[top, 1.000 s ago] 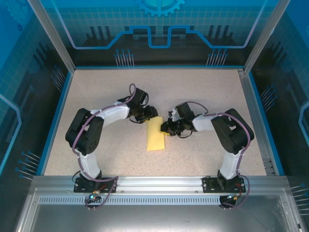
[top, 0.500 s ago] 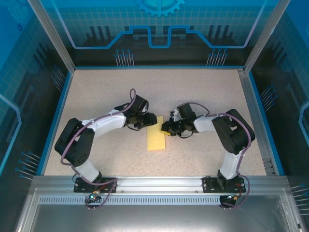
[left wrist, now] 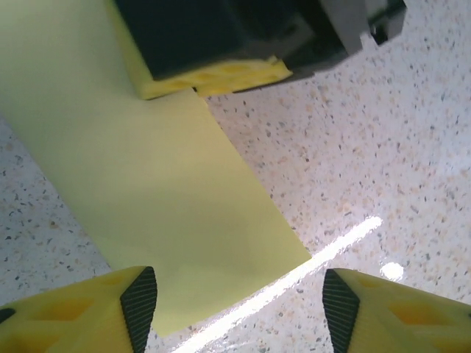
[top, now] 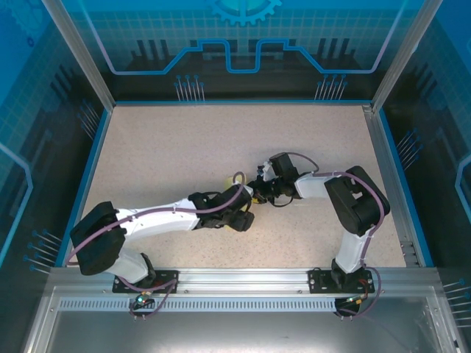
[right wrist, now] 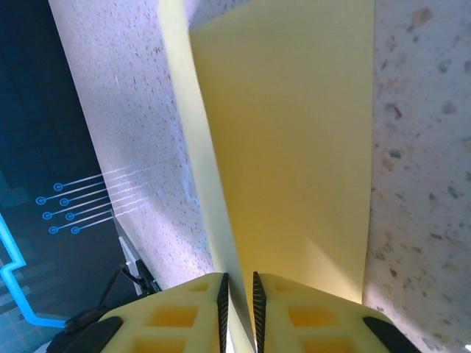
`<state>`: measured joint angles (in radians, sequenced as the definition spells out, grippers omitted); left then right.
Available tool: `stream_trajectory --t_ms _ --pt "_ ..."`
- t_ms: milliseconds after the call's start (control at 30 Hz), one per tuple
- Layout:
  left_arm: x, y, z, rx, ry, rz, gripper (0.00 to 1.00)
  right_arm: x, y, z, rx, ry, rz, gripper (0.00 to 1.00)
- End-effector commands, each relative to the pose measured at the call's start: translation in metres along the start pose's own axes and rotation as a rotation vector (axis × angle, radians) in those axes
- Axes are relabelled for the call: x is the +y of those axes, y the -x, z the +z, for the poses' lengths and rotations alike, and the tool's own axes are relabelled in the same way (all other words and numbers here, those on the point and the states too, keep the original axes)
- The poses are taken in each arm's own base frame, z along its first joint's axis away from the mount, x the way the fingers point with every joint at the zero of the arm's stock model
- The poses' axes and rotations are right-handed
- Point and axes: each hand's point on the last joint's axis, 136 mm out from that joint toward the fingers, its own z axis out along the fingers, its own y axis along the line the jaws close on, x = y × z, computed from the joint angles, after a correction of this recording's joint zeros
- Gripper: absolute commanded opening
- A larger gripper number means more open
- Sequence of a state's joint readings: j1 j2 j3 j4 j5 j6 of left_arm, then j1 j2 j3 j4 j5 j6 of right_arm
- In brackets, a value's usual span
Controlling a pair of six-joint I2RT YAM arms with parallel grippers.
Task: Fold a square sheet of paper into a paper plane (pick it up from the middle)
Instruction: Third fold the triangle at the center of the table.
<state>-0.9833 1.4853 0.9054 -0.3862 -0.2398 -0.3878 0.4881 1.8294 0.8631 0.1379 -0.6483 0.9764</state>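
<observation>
Paper: folded yellow strip (left wrist: 147, 169), flat on the table (top: 184, 140) at centre, between the two grippers.
Long axis: in the left wrist view it runs from the right gripper's pad toward the left fingertips, with one short end at the left gripper and a long edge at the right one.
Right gripper (right wrist: 239, 294): clenched on a raised edge of the strip.
Left gripper (left wrist: 239, 305): released, jaws wide, nothing grasped. One fingertip is over the strip's end corner, the other over bare table.
Change: a second ago the left arm was bent, its gripper at the strip's far-left side, and the strip lay near-to-far. Now the arm stretches low, hiding the strip from above. The right gripper has hardly moved.
Room: table bare far, left and right, out to the blue rim (top: 235, 102). Both wrists crowd the centre.
</observation>
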Motion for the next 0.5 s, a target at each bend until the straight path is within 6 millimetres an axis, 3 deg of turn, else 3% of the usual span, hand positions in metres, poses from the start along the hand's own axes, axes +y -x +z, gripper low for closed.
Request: stream_trajectory --t_ms 0,267,467 --pt "0.017 -0.010 -0.002 -0.007 0.109 0.081 0.67 0.019 0.007 -0.012 0.000 0.026 0.005 0.18" --pt "-0.001 -0.022 0.012 0.031 0.188 0.240 0.71 0.016 0.005 -0.011 0.015 0.018 0.040 0.16" --pt "-0.006 -0.022 0.023 0.037 0.228 0.268 0.74 0.017 0.005 -0.011 0.017 0.026 0.050 0.15"
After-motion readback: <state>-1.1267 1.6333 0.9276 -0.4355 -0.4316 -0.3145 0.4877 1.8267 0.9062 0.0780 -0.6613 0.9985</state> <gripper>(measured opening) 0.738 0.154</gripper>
